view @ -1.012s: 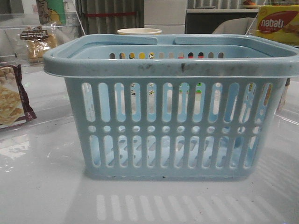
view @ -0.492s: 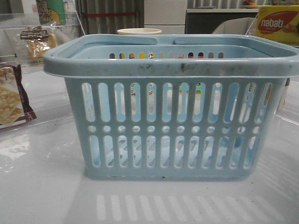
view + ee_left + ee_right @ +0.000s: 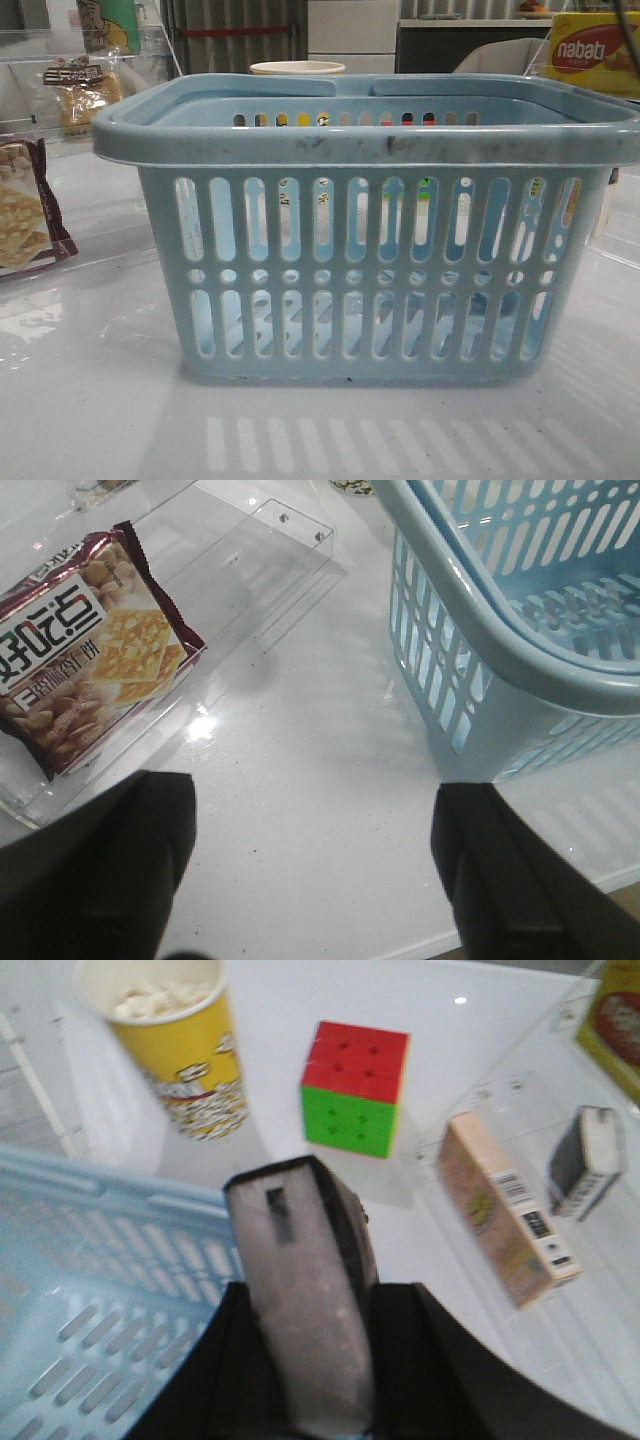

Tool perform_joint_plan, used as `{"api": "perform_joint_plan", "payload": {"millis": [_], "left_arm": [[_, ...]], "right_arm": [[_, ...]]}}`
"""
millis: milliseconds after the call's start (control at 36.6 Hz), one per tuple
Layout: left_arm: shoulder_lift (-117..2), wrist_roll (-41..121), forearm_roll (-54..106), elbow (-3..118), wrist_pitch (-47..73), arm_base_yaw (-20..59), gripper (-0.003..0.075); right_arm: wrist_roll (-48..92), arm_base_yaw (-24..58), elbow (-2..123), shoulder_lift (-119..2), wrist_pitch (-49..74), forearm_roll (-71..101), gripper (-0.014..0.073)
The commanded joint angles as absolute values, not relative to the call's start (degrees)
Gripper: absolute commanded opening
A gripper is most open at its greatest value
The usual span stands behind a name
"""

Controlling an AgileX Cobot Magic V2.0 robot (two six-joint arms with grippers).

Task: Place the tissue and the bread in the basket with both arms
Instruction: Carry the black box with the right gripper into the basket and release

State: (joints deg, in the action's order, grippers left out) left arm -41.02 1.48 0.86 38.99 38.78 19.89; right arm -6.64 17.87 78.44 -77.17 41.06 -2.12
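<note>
Between right fingers (image 3: 400, 1360): tissue (image 3: 305, 1300), over basket (image 3: 90, 1290) rim.

Front view low, close on the basket (image 3: 370, 240) — both wrists look down, sharing it.

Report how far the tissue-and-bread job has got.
Nothing shows in the basket yet: through its front slots it looks empty. In hand: the right gripper is shut on the tissue, held above the basket's edge, not released. The left gripper is open over bare table. The bread sits in its bag at the far left, untouched. Left: drop the tissue, fetch the bread.
</note>
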Motion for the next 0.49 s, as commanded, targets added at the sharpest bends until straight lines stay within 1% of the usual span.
{"api": "perform_joint_plan", "payload": {"millis": [0, 109, 137, 191, 274, 301, 328, 356, 465], "left_arm": [[-41.1, 1.4, 1.2, 40.8, 34.9, 20.4, 0.0548], [-41.1, 1.4, 1.2, 40.8, 34.9, 20.4, 0.0548], [-41.1, 1.4, 1.2, 40.8, 34.9, 20.4, 0.0548], [-41.1, 1.4, 1.2, 40.8, 34.9, 20.4, 0.0548], [-41.1, 1.4, 1.2, 40.8, 34.9, 20.4, 0.0548], [-41.1, 1.4, 1.2, 40.8, 34.9, 20.4, 0.0548], [-41.1, 1.4, 1.2, 40.8, 34.9, 20.4, 0.0548], [-41.1, 1.4, 1.2, 40.8, 34.9, 20.4, 0.0548], [-41.1, 1.4, 1.2, 40.8, 34.9, 20.4, 0.0548]], "right_arm": [[-6.5, 24.0, 79.5, -76.2, 39.0, -2.3, 0.0161], [-6.5, 30.3, 78.2, -78.2, 38.4, -2.3, 0.0169], [-6.5, 31.3, 78.1, -79.0, 38.2, -2.3, 0.0194], [-6.5, 32.3, 78.1, -80.3, 37.7, -2.3, 0.0296], [-6.5, 32.3, 78.1, -81.5, 37.1, -2.7, 0.0516], [-6.5, 32.2, 78.1, -81.5, 37.0, -3.6, 0.0569], [-6.5, 32.2, 78.1, -81.3, 37.0, -4.2, 0.0601], [-6.5, 32.2, 78.1, -80.9, 37.0, -4.4, 0.0608], [-6.5, 32.3, 77.2, -76.8, 37.3, -4.6, 0.0588]]}}
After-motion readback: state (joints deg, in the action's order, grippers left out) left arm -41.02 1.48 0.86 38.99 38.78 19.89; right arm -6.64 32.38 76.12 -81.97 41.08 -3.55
